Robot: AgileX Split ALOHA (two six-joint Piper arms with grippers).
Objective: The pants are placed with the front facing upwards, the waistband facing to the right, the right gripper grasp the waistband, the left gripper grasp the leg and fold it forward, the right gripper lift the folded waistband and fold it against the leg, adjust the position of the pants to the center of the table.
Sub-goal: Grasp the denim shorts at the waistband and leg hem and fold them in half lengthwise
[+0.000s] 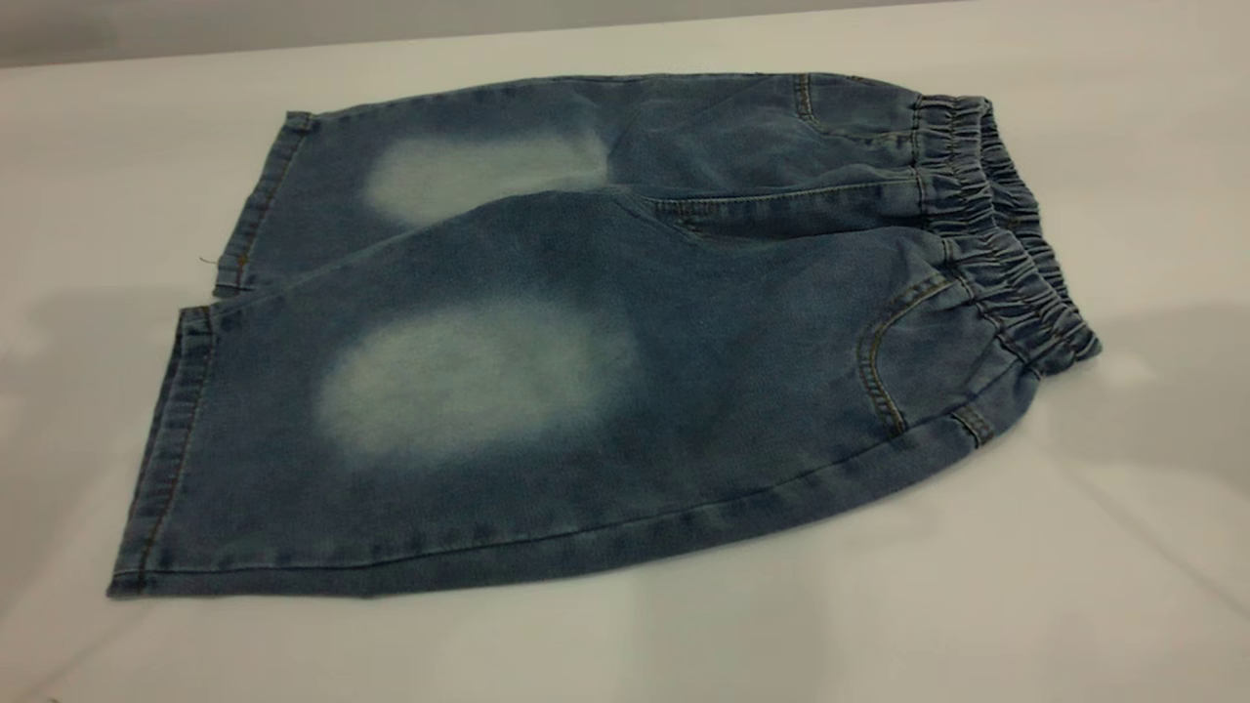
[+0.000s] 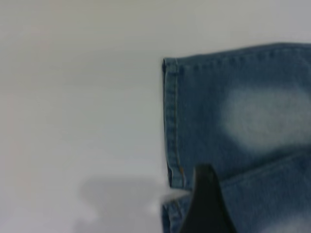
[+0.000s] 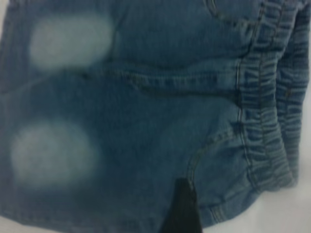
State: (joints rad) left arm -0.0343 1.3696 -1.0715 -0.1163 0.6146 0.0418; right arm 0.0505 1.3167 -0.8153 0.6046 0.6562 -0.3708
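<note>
The blue denim pants (image 1: 586,391) lie flat on the white table (image 1: 625,644), front up, both legs pointing left and the near leg overlapping the far one. The ruffled waistband (image 1: 1006,225) is at the right. Neither gripper shows in the exterior view. In the left wrist view a black tip of my left gripper (image 2: 206,204) hangs over the leg hems (image 2: 171,126), holding nothing that I can see. In the right wrist view a black tip of my right gripper (image 3: 182,208) hovers over the pocket seam near the waistband (image 3: 267,102).
Bare white table surrounds the pants on all sides, with the widest stretch in front (image 1: 879,605). The table's far edge (image 1: 195,49) runs along the back. Soft shadows fall on the table at the left and right of the pants.
</note>
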